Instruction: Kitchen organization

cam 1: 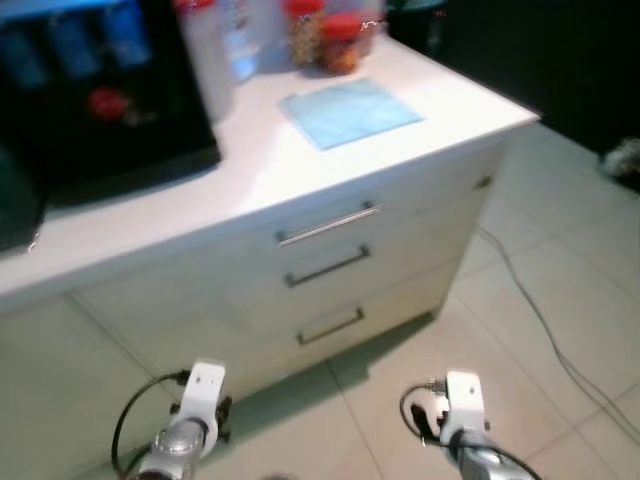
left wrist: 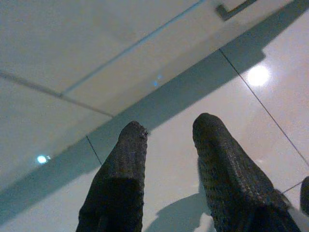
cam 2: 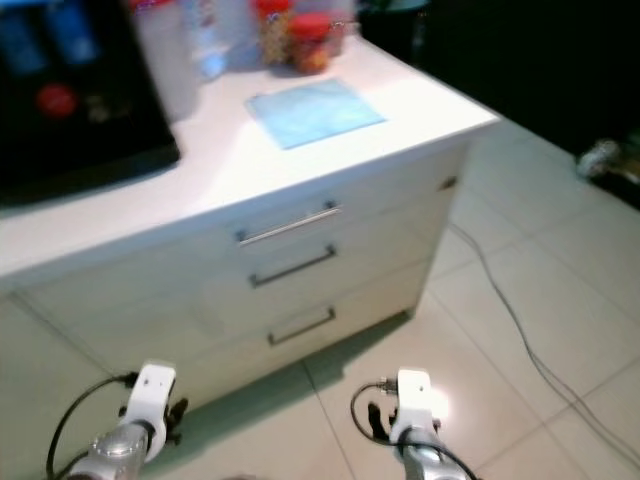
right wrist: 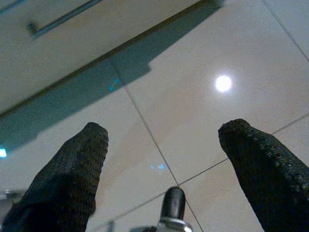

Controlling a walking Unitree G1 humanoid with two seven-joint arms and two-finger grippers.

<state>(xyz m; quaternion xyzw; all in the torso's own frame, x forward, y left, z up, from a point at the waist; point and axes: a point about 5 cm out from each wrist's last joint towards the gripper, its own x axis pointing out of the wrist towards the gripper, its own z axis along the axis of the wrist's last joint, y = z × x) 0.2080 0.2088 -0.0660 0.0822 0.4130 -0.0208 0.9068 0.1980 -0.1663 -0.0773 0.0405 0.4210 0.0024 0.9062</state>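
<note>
White drawers [cam 1: 330, 262] are facing the robot, jars [cam 1: 340, 42] and blue cloth [cam 1: 349, 111] waiting on the counter [cam 1: 250, 165], left gripper [left wrist: 169, 140] narrow, right gripper [right wrist: 161, 140] wide, both hanging empty, seemingly just approaching.

Looking forward and down from head height, both eye views, onto a white counter [cam 1: 300, 170] with three drawers [cam 1: 325, 265] and the tiled floor [cam 1: 560, 290], the right eye shifted slightly sideways. Aimed low along black fingers [left wrist: 120, 183] [right wrist: 260, 164] at close range, each wrist view, sharing floor and the cabinet's base.
</note>
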